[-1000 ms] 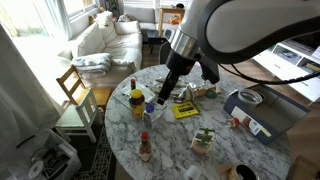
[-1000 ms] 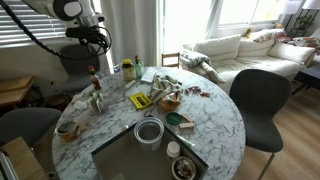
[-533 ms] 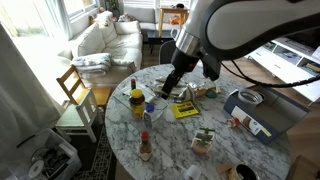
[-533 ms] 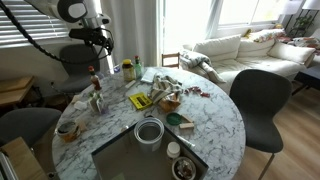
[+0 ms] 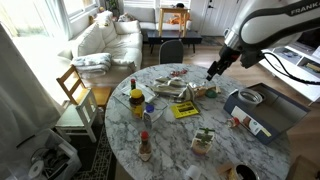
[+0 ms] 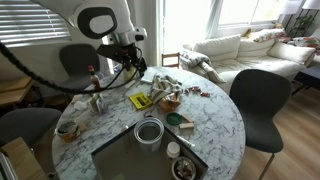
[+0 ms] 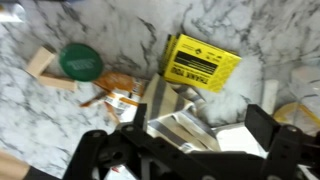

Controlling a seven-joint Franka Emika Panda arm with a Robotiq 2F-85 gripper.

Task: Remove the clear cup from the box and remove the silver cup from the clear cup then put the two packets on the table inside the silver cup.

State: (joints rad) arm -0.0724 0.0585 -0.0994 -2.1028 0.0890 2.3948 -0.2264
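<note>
Above the marble worktop (image 5: 172, 135) the claw (image 7: 185, 152) hangs with its two fingers spread wide; it holds nothing and touches nothing. Beneath it lie a yellow packet (image 7: 200, 62) and a green lid (image 7: 80, 62). Well apart from the claw, the clear cup (image 6: 138, 132) stands in the box (image 6: 112, 160), and the silver cup (image 6: 149, 132) seems to sit inside it.

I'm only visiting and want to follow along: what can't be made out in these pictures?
Silver cup: in an exterior view, too small to separate from the clear cup holding it.
Box: in an exterior view, cut off by the bottom edge.
Yellow packet: wrist view, small print too blurred to read.
Clutter under the gripper: wrist view, blurred and partly hidden by it.
</note>
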